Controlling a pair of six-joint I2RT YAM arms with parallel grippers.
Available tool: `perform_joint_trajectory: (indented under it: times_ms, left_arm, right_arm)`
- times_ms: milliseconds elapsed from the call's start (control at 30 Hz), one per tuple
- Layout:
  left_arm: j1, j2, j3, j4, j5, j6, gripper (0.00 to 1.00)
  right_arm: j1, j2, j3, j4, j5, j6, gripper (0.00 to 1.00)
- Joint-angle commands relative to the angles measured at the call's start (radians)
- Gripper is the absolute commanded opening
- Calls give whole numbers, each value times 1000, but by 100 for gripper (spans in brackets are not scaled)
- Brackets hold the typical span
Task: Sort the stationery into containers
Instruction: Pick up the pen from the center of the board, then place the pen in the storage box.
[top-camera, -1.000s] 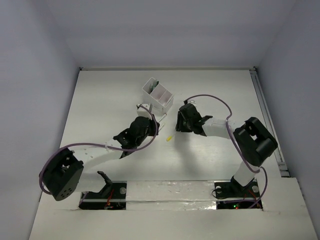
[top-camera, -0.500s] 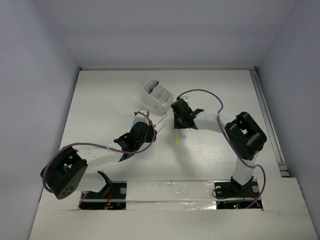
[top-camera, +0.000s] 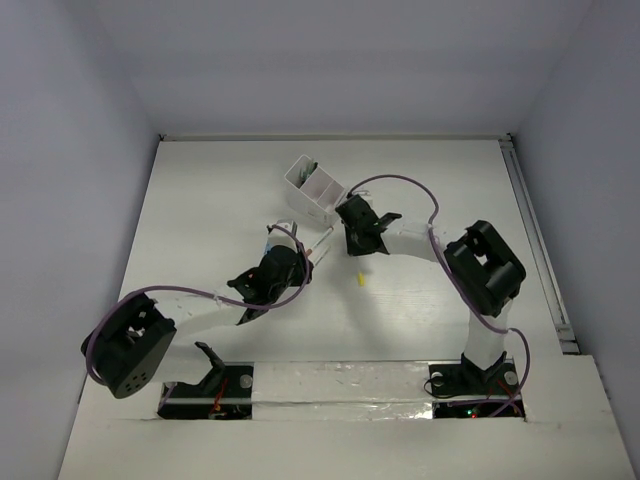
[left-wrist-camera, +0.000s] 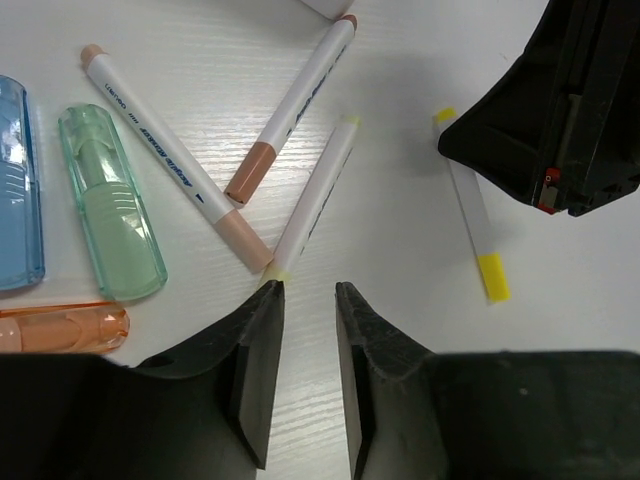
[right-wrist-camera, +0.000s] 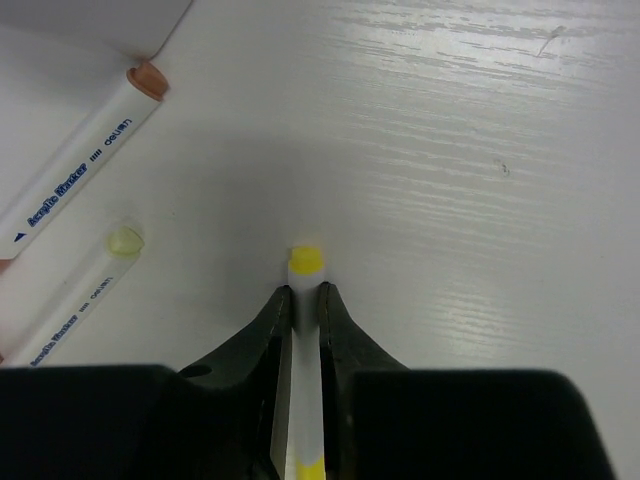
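Observation:
The white three-compartment box (top-camera: 313, 190) stands at the middle back of the table. My right gripper (right-wrist-camera: 305, 292) is shut on a white pen with yellow ends (right-wrist-camera: 305, 262), low over the table just in front of the box; the pen's tail shows in the top view (top-camera: 360, 281). My left gripper (left-wrist-camera: 308, 290) is open and empty, its left fingertip at the end of a pale-yellow-tipped white pen (left-wrist-camera: 315, 200). Beyond it lie two white pens with peach caps (left-wrist-camera: 170, 170) (left-wrist-camera: 295, 105), and chunky blue (left-wrist-camera: 15, 190), green (left-wrist-camera: 110, 200) and orange (left-wrist-camera: 60, 328) pieces.
The right gripper's black body (left-wrist-camera: 560, 110) hangs close to the right of the left gripper. The two arms (top-camera: 270, 275) (top-camera: 352, 225) nearly meet in front of the box. A corner of the box (right-wrist-camera: 90, 25) shows at the right wrist view's top left.
My right gripper has closed on the yellow-ended pen. My left gripper has drawn back a little toward the near left.

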Motion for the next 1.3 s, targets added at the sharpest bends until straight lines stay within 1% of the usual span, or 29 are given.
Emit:
perform_joint_trajectory:
  times_ms: [0,100,133,167,233,333,400,467,567,667,767,900,1133,1267]
  left_arm:
    - [-4,4,6,40,-18,-11,26]
    - [-4,10,19,41,-19,-6,32]
    - [-4,15,25,41,-21,-6,32]
    - [-4,18,28,41,-22,-6,32]
    - [-4,20,28,47,-22,-9,32]
    - [-4,21,17,64,-21,-12,32]
    - [-4,21,8,76,-18,-12,32]
    - [-4,21,3,81,-19,-11,32]
    - [-4,26,-4,98,-10,-12,31]
    - [-4,41,-7,116,-1,-15,31]
    - [-4,52,-15,125,-8,-20,30]
    - [-4,55,-32,150,-2,-23,30]
    - [-4,72,-27,170,-1,-9,29]
    - [-4,89,-18,171,8,-6,28]
  right_arm:
    - [4,-10,-8,-51,-7,-29,0]
    - [4,-83,-10,20,-4,-47,0]
    - [4,-137,-10,43,1,-52,0]
    - [4,-165,-10,104,2,-57,0]
    - [4,-224,-2,171,17,-77,0]
    - [4,-245,16,329,54,-110,0]
    - [4,-223,51,440,74,-142,0]
    - [4,-196,114,480,106,-162,0]
    - [-5,-136,156,630,137,-202,0]
    - [-14,-72,191,736,159,-225,0]
    - [-32,-7,235,773,183,-224,0]
    - [-54,40,248,854,180,-210,0]
    - [-81,90,240,893,194,-175,0]
    - [-82,119,234,896,192,-161,3]
